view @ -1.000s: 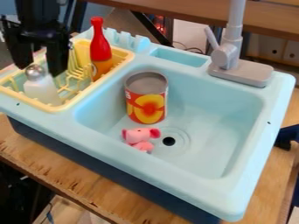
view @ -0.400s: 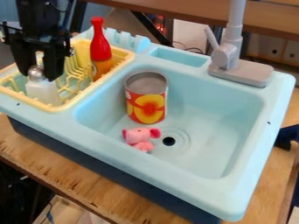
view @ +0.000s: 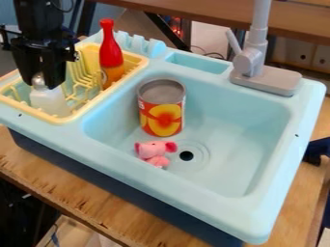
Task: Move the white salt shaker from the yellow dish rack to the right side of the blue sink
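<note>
Silver-topped white bottle (view: 50, 102) was held in yellow dish rack (view: 76, 119) by black gripper (view: 40, 84), fingers closed around its top. Red bottle (view: 111, 52) was stood inside rack; can (view: 161, 113) and pink toy animal (view: 153, 150) were placed beside rack.

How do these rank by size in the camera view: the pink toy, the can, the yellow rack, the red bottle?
1. Yellow rack
2. Can
3. Red bottle, tall but narrow
4. Pink toy
</note>
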Robot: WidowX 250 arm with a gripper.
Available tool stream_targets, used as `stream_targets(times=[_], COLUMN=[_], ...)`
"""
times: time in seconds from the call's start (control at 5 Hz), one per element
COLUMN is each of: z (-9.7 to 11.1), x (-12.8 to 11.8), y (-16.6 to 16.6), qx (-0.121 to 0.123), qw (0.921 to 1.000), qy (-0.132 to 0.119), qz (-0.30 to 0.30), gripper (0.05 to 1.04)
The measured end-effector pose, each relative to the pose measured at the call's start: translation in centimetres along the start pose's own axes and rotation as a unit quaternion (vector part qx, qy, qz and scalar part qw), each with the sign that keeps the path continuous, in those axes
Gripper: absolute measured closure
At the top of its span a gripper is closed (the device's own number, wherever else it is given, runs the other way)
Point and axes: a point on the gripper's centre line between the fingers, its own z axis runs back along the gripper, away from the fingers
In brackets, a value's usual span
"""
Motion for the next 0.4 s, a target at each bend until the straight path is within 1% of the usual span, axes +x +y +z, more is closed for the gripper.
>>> stream_targets(times=[0.2, 0.4], z=[1.3, 4.9], x=[-0.5, -0.7], y=[-0.4, -1.5], qx=[-0.014, -0.017], qw=[0.9998, 0.9962], qy=[-0.015, -0.081], qz=[-0.004, -0.027], gripper=[0.585, 0.585])
